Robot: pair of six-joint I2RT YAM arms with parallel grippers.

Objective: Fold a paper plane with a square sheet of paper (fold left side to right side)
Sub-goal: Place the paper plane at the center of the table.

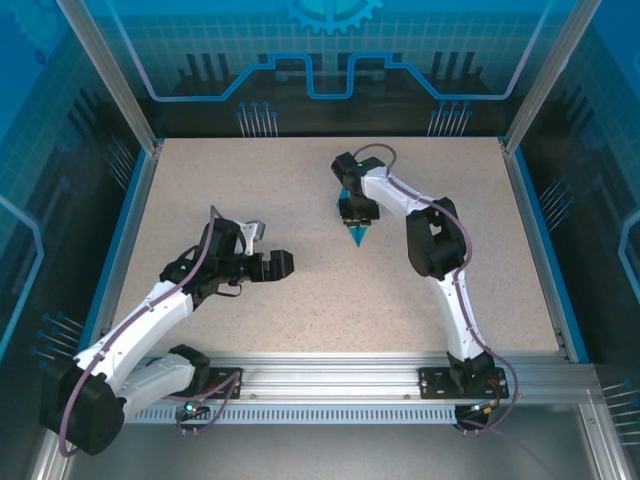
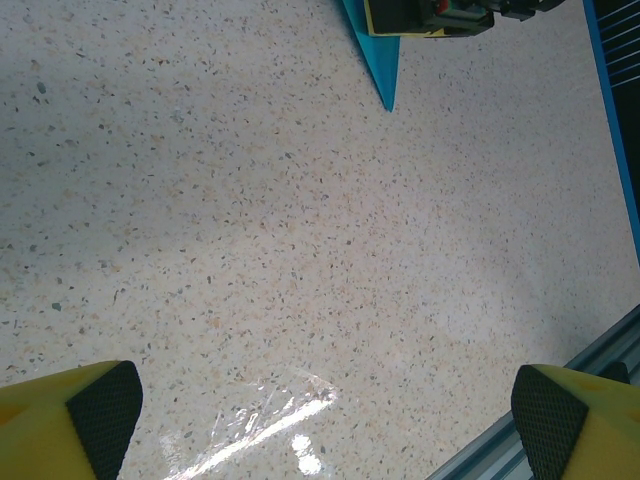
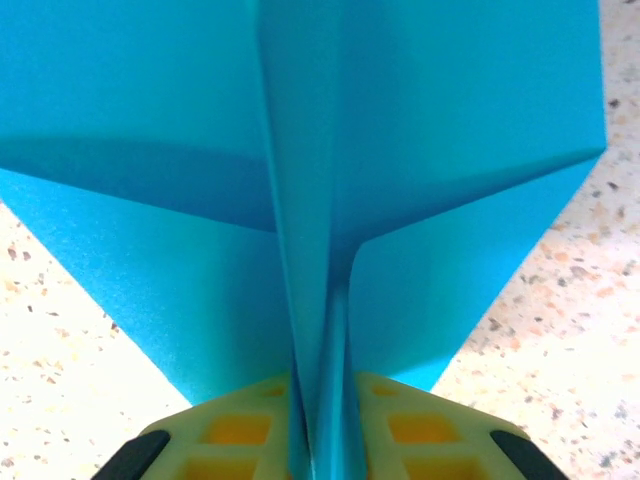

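Observation:
The cyan-blue paper is folded into a paper plane (image 1: pixel 357 236), a slim dart whose nose points toward the near edge of the table. My right gripper (image 1: pixel 356 212) sits over its rear part. In the right wrist view the plane's centre keel (image 3: pixel 330 330) runs upright between the yellow fingers (image 3: pixel 420 430), which are opening around it, and the wings (image 3: pixel 450 150) spread to left and right. My left gripper (image 1: pixel 268 247) hovers open to the left of the plane, well apart from it. Its yellow fingers (image 2: pixel 100 410) are wide apart over bare table, with the plane's nose (image 2: pixel 380 65) far ahead.
The speckled beige tabletop (image 1: pixel 300 300) has a blue raised border (image 1: pixel 540 240) on its sides. An aluminium rail (image 1: pixel 330 375) runs along the near edge. A shiny clear patch (image 2: pixel 250 430) lies on the table under the left gripper.

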